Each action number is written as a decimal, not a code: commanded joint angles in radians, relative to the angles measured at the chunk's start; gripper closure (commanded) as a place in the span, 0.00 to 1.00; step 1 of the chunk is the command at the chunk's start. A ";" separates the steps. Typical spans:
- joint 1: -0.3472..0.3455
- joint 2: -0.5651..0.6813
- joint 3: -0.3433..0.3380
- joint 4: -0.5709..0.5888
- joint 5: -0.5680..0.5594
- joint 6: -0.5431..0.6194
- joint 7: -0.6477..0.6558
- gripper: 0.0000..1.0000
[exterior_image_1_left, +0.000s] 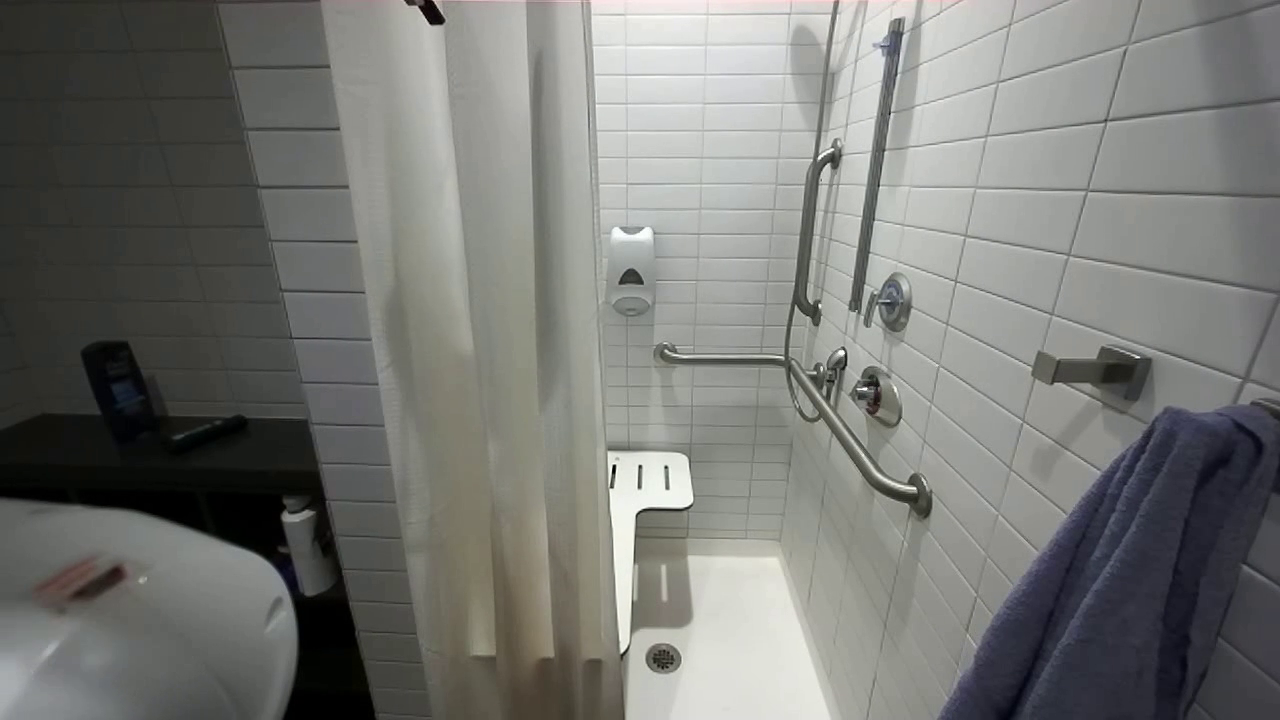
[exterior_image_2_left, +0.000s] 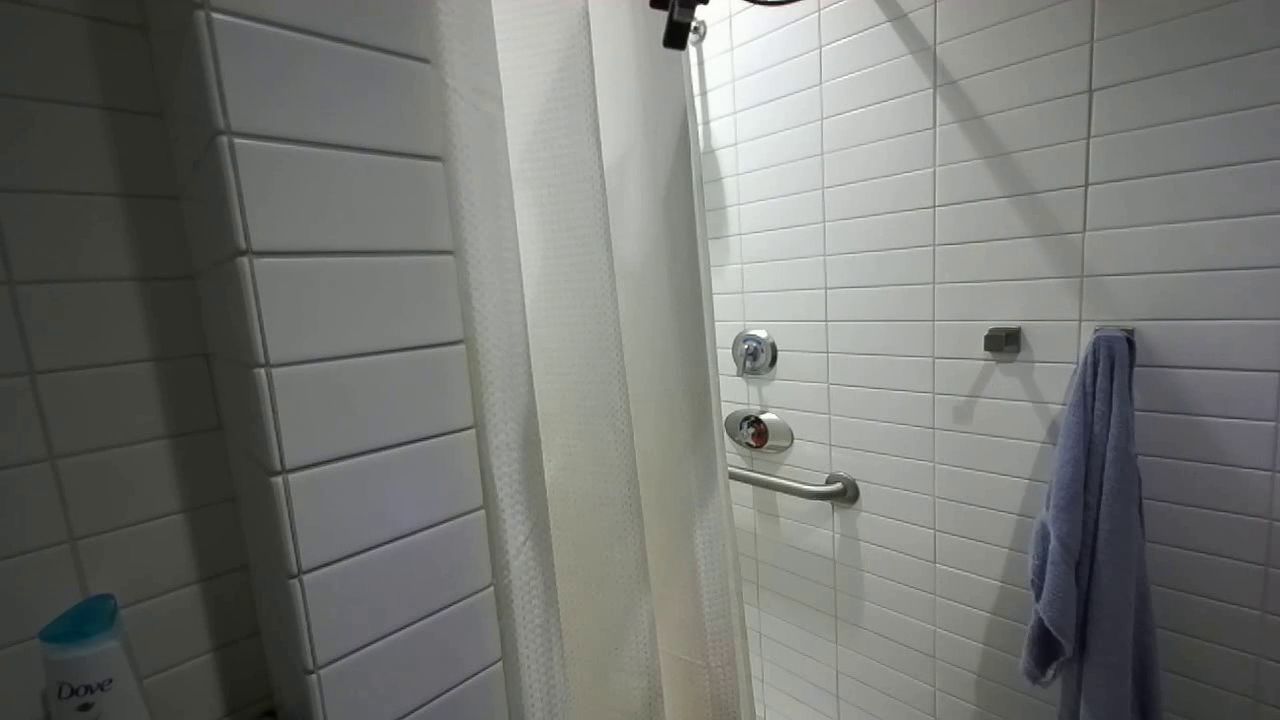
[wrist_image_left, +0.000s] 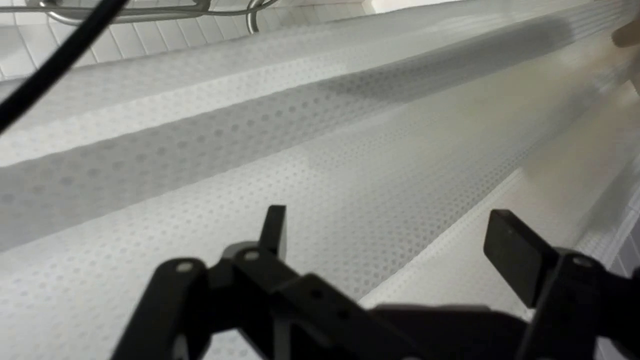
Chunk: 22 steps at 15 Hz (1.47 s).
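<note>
So the gripper (wrist_image_left: 387, 215) has its fingers spread wide and holds nothing, up high in front of the shower curtain (exterior_image_1_left: 480, 350), which hangs left of the grab bar (exterior_image_1_left: 840, 430) in both exterior views, and I can't tell if they're touching. I'd centre on one fold — there's a crease (wrist_image_left: 450, 227) running through the gap — and go in deep before squeezing, since a shallow nip on thin cloth will probably slip. Also worth keeping that black cable (wrist_image_left: 56, 59) on the left clear of the fabric.

Curtain (exterior_image_1_left: 480, 350) left of towel (exterior_image_1_left: 1120, 570), both exterior views
</note>
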 joint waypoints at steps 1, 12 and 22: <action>-0.005 -0.055 -0.010 -0.106 0.015 0.135 -0.021 0.00; 0.006 -0.216 -0.041 -0.319 0.110 0.218 0.040 0.00; 0.065 -0.286 -0.103 -0.379 0.411 0.159 0.270 0.00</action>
